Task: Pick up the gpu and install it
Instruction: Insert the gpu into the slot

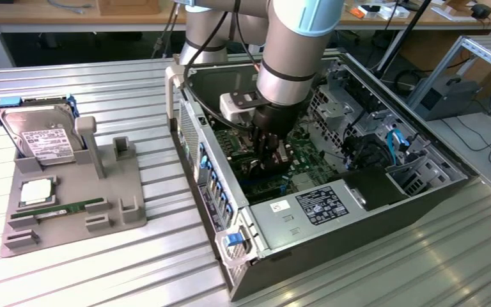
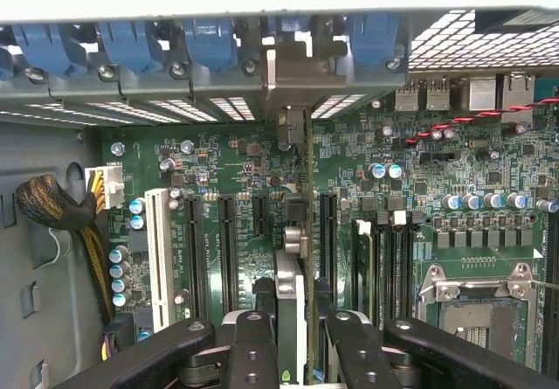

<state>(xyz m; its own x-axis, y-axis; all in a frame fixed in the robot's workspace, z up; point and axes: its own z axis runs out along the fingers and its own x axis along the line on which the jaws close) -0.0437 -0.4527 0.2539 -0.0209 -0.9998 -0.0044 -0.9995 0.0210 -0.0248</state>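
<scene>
We have the gpu in hand and down inside the case. The gripper is partly closed, its fingers pinching the card's top edge from both sides. In the wrist view we see the card edge-on, standing upright over the board, lined up with a long black slot among several parallel ones, its silver bracket end reaching toward the blue slot clips at the case's back wall. So the pick-up is done, and the carrying too. What we judge still open is the seating: we cannot tell whether the card's lower edge is fully pressed into the slot or only resting above it, and the gripper has not let go.

In the exterior view, the grey tray to the exterior view's left of the case holds a hard drive, a memory stick and a small square chip.

As for writing: the drive has a white label, and two stickers, one black and one white, sit on the silver box inside the case. None of the print on them is readable to us, and we make out no brand names.
</scene>
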